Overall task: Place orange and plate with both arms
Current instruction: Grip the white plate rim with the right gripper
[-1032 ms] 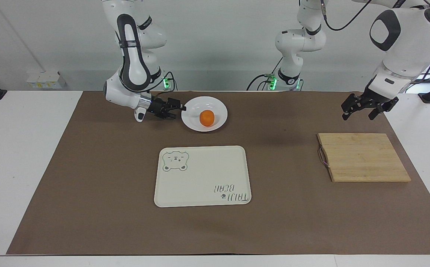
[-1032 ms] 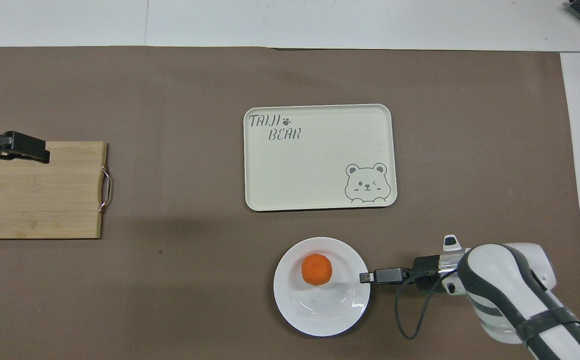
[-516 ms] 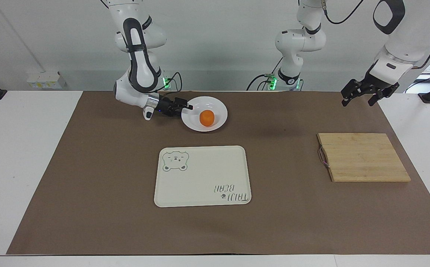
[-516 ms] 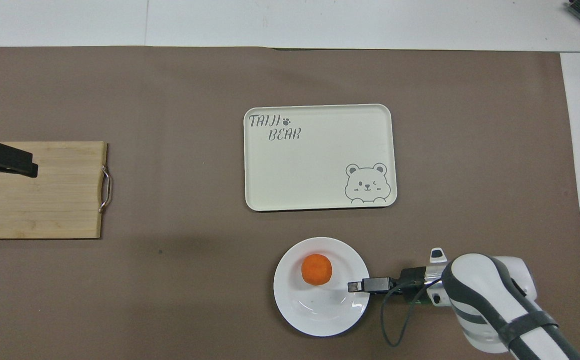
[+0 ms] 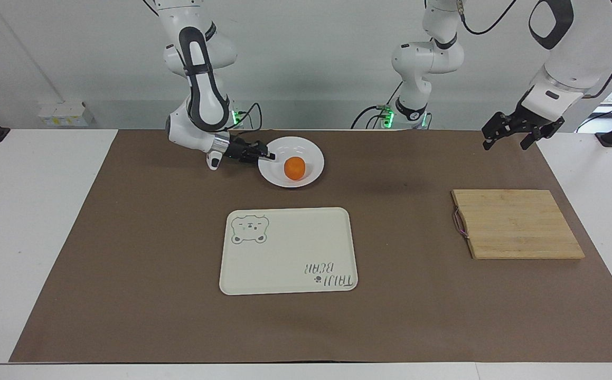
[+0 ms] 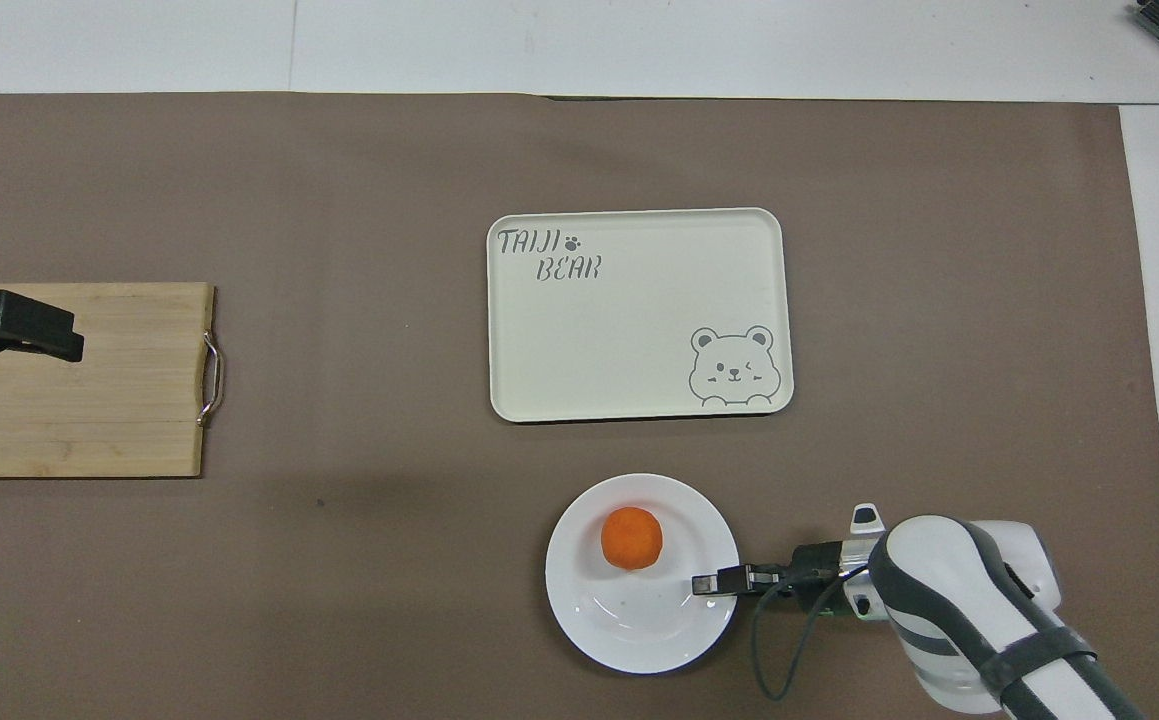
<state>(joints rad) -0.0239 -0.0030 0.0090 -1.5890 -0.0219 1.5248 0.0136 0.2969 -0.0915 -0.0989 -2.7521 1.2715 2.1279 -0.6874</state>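
The orange (image 5: 294, 168) lies in the white plate (image 5: 312, 152), which sits on the brown mat close to the robots. In the overhead view the orange (image 6: 632, 538) sits in the part of the plate (image 6: 639, 640) farther from the robots. My right gripper (image 5: 267, 155) reaches in slanting down from the right arm's end. Its fingers are closing on the plate's rim, as the overhead view (image 6: 714, 580) also shows. My left gripper (image 5: 506, 143) is open and empty. It hangs in the air over the wooden board (image 6: 99, 400) in the overhead view (image 6: 64, 340).
A cream rectangular tray (image 5: 288, 250) with a bear drawing lies mid-table, farther from the robots than the plate. The wooden board (image 5: 517, 224) with a metal handle lies toward the left arm's end. The brown mat (image 5: 126, 264) covers most of the table.
My right gripper slid forward over the plate's rim and its fingers began closing on it. My left gripper shifted only slightly over the board.
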